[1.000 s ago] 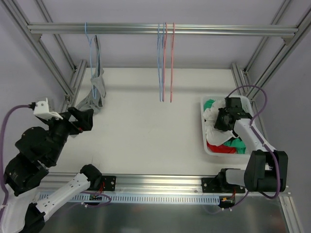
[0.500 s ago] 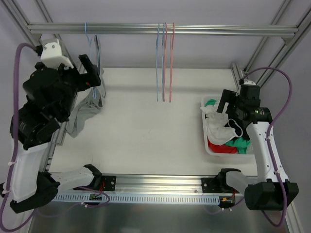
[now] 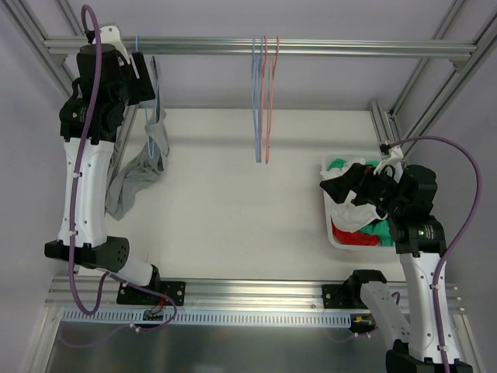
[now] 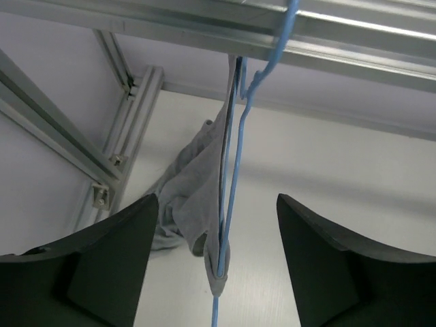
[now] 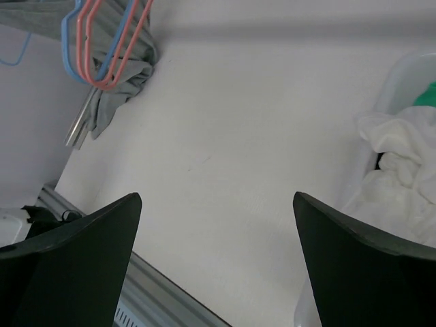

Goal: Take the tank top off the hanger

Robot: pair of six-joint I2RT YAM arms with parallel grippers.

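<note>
A grey tank top [image 3: 144, 167] hangs from a blue hanger [image 3: 147, 116] on the top rail at the far left, its lower part slumped on the table. My left gripper [image 3: 146, 78] is raised to the rail beside the hanger. In the left wrist view the hanger wire [image 4: 235, 177] and a fold of the tank top [image 4: 194, 197] run between the fingers of the left gripper [image 4: 216, 199], with a gap on both sides. My right gripper [image 3: 349, 186] hovers open at the bin's left edge, and in its wrist view the right gripper [image 5: 216, 197] holds nothing over bare table.
A white bin [image 3: 327, 225] of white, green and red clothes stands at the right. Bare blue and pink hangers [image 3: 262, 101] hang mid-rail. The aluminium rail [image 3: 349, 47] spans the back, and frame posts [image 3: 116, 132] stand beside the tank top.
My left arm moved back, already raised, over the left side of the table to the rail by the blue hanger. My right gripper opened, left the clothes in the bin and lifted clear.
</note>
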